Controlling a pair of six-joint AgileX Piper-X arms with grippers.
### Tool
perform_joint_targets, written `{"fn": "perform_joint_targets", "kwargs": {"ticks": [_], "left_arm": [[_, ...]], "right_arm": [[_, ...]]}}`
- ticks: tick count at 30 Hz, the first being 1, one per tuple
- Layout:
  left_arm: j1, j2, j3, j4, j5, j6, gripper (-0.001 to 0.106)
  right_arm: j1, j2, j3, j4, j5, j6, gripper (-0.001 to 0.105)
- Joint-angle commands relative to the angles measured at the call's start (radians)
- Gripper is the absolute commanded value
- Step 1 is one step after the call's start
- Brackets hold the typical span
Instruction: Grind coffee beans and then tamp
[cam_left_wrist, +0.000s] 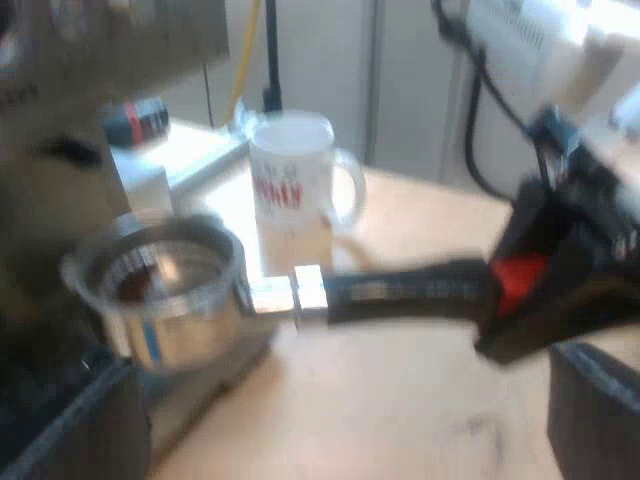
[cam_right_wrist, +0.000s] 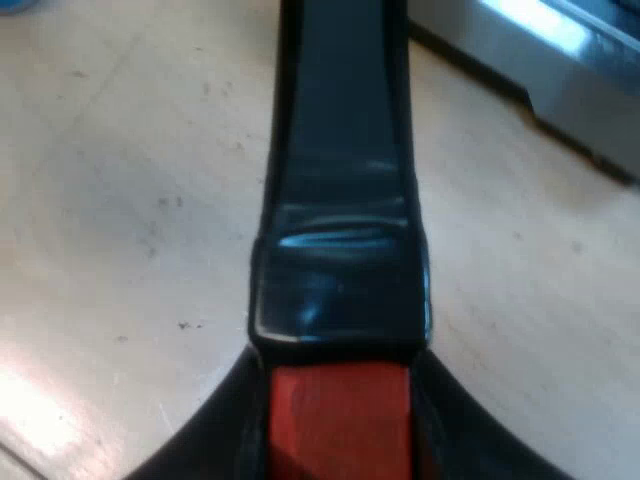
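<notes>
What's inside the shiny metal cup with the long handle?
Something dark sits at the bottom of the metal holder, maybe coffee. Its near wall hides the rest of the bottom.

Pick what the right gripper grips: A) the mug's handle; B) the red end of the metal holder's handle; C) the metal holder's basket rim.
B: the right gripper has its black fingers clamped on either side of the red end of the metal holder's dark handle.
</notes>
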Motion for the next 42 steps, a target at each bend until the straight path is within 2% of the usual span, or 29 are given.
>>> {"fn": "perform_joint_targets", "kwargs": {"ticks": [1, 4, 6, 11, 16, 21, 23, 25, 28, 36, 42], "left_arm": [[-0.002, -0.004, -0.01, 0.096, 0.018, -0.015, 0.082], [-0.002, -0.004, -0.01, 0.137, 0.018, -0.013, 0.082], [-0.002, -0.004, -0.01, 0.134, 0.015, -0.013, 0.082], [-0.002, 0.009, -0.01, 0.136, 0.013, -0.013, 0.082], [-0.002, 0.094, -0.01, 0.134, 0.015, -0.013, 0.082], [-0.002, 0.209, -0.01, 0.134, 0.015, 0.02, 0.082], [-0.002, 0.248, -0.01, 0.134, 0.015, 0.025, 0.082], [-0.002, 0.293, -0.01, 0.121, 0.024, 0.025, 0.082], [-0.002, 0.364, -0.01, 0.096, 0.041, 0.025, 0.082], [-0.002, 0.509, -0.01, 0.02, 0.045, 0.025, 0.082], [-0.002, 0.526, -0.01, 0.006, 0.045, 0.025, 0.082]], "right_arm": [[0.001, -0.026, -0.013, -0.015, -0.004, -0.072, 0.0], [0.001, -0.027, 0.003, -0.034, -0.046, -0.132, 0.0], [0.001, -0.028, 0.023, -0.06, -0.063, -0.146, 0.0], [0.001, -0.028, 0.111, -0.167, -0.096, -0.147, 0.0], [0.001, -0.028, 0.212, -0.269, -0.114, -0.147, 0.0], [0.001, -0.028, 0.294, -0.316, -0.128, -0.129, 0.0], [0.001, -0.028, 0.294, -0.316, -0.128, -0.129, 0.0], [0.001, -0.028, 0.353, -0.375, -0.137, -0.119, 0.0], [-0.005, -0.028, 0.381, -0.39, -0.141, -0.075, 0.0], [-0.005, 0.04, 0.394, -0.401, -0.141, -0.063, 0.0], [-0.005, 0.118, 0.394, -0.437, -0.148, -0.008, 0.0]]}}
